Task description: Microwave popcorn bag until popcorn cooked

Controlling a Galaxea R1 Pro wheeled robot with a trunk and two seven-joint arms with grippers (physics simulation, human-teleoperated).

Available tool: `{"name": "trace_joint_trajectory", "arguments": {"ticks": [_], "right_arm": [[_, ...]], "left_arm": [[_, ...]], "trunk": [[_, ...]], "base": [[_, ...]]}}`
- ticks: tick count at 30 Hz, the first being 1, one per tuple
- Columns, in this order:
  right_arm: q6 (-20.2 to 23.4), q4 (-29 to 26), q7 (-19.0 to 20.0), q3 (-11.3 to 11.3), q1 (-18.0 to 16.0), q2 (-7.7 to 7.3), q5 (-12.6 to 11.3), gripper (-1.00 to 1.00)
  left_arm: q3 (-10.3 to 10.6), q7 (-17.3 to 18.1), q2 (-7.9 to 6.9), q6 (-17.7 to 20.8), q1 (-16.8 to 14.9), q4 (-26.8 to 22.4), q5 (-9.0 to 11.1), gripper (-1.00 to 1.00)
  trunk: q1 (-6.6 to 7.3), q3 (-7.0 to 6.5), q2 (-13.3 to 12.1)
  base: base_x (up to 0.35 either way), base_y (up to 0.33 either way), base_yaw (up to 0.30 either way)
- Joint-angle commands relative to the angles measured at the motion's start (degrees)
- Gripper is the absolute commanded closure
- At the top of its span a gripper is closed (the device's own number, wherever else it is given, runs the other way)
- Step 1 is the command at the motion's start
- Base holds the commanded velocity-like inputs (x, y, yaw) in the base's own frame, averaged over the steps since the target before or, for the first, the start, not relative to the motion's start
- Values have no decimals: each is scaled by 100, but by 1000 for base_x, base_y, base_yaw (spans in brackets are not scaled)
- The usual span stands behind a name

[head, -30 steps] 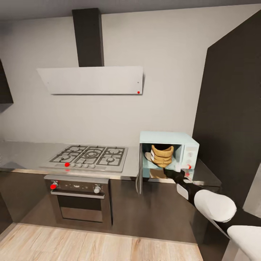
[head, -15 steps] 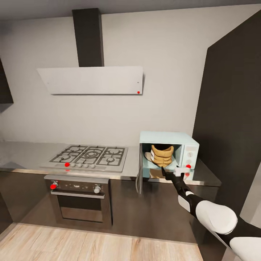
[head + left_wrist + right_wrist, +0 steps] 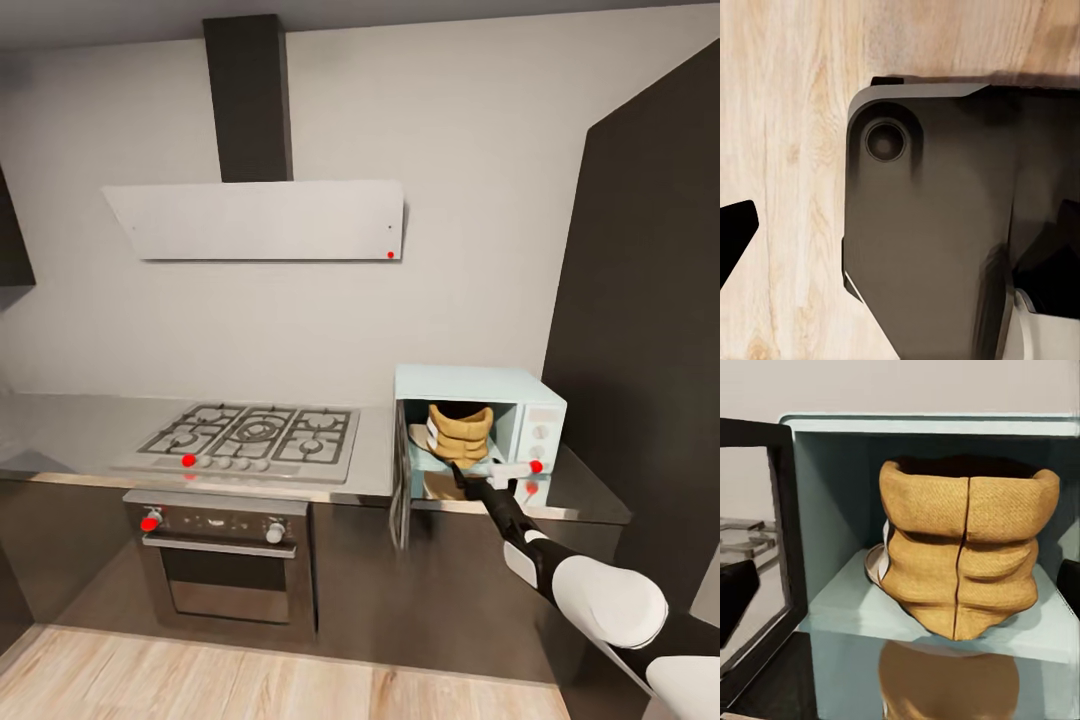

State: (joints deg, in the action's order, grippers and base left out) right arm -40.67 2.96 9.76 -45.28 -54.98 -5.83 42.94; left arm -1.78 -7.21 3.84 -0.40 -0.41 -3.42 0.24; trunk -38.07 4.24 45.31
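Observation:
The pale mint-blue microwave (image 3: 480,383) stands on the grey steel countertop (image 3: 70,425) with its dark door (image 3: 402,485) swung open to the left. The tan popcorn bag (image 3: 460,432) sits upright inside the cavity, free of any grip. My right gripper (image 3: 462,470) hovers open just in front of the opening, below the bag. In the right wrist view the bag (image 3: 964,555) stands a short way ahead between the spread fingertips (image 3: 735,596). The popcorn is hidden inside the bag. My left gripper (image 3: 900,225) hangs open over the wooden floor (image 3: 787,150).
A steel gas hob (image 3: 250,437) lies left of the microwave, with an oven (image 3: 225,570) beneath it and an extractor hood (image 3: 255,220) above. A tall dark cabinet (image 3: 650,350) rises right beside the microwave. The robot's dark base (image 3: 930,225) is under the left gripper.
The head view has shifted slightly, so the camera moved. My right arm has stretched out a little, its gripper still in front of the microwave opening. The bag has not moved.

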Motion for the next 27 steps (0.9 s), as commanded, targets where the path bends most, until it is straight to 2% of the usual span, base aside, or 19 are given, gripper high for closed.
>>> {"name": "trace_joint_trajectory", "arguments": {"ticks": [1,7,14,21,27], "right_arm": [[-19,20,53,-33,-2,-19,-31,-100],[-12,20,-98,-33,16,-31,-31,-100],[-14,20,-328,-33,39,-32,-37,-100],[-19,20,-597,-40,98,-58,-52,-100],[-33,20,-639,-34,376,-75,-50,-100]], "left_arm": [[-16,-17,2,-4,-3,1,3,-100],[-16,-17,2,-4,-3,0,3,-100],[-23,-17,2,-6,-3,1,3,-100],[-21,-17,2,-4,-3,0,3,-100],[-24,-17,2,-4,-3,0,3,-100]], "trunk": [[-1,10,8],[-1,10,8],[-1,10,8],[-1,10,8],[-1,10,8]], "base": [[75,2,0],[217,0,0],[63,0,0],[256,0,0],[24,0,0]]}}
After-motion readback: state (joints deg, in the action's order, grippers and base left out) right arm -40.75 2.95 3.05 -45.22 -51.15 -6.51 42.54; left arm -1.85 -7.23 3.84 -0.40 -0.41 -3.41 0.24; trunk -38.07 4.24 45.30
